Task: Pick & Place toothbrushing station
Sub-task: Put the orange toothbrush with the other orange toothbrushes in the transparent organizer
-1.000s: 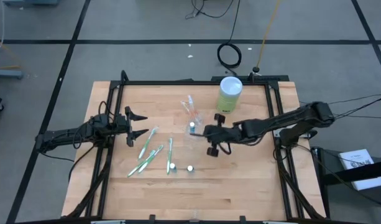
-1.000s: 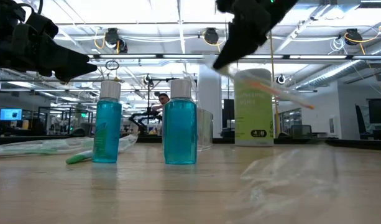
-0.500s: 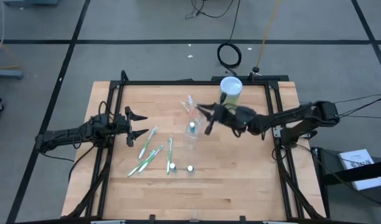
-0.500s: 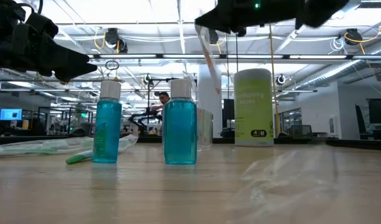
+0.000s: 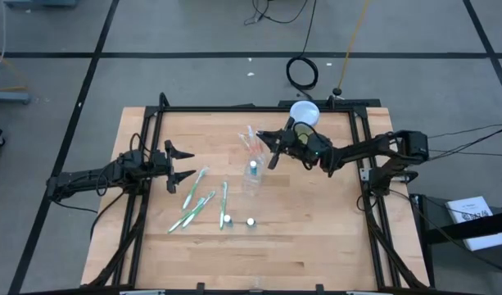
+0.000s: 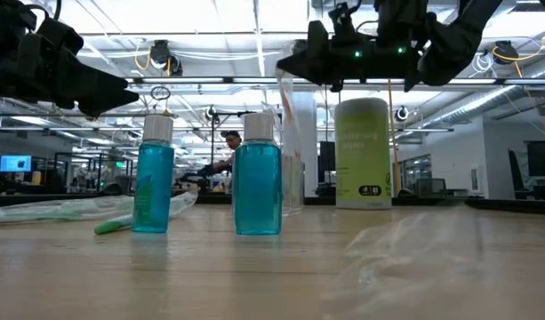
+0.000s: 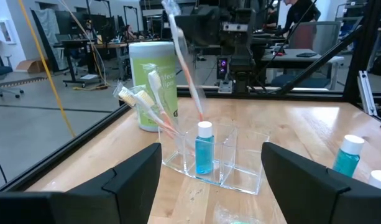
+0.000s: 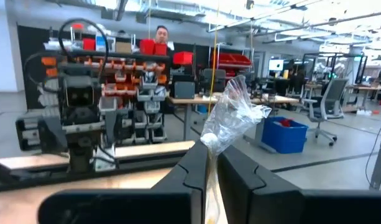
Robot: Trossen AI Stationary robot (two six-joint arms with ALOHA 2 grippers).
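Dangling from right gripper [image 7: 178, 28]: wrapped toothbrush [image 7: 185, 68], above organizer [image 7: 215, 158].

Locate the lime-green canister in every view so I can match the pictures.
High view: the lime-green canister stands white lid up at the table's far edge, partly under the right arm.
Low view: upright, right of centre.
Left wrist view: behind the toothbrushes, at.
Right wrist view: not in it.
Shared landmark: the clear organizer beside it, holding a blue bottle.
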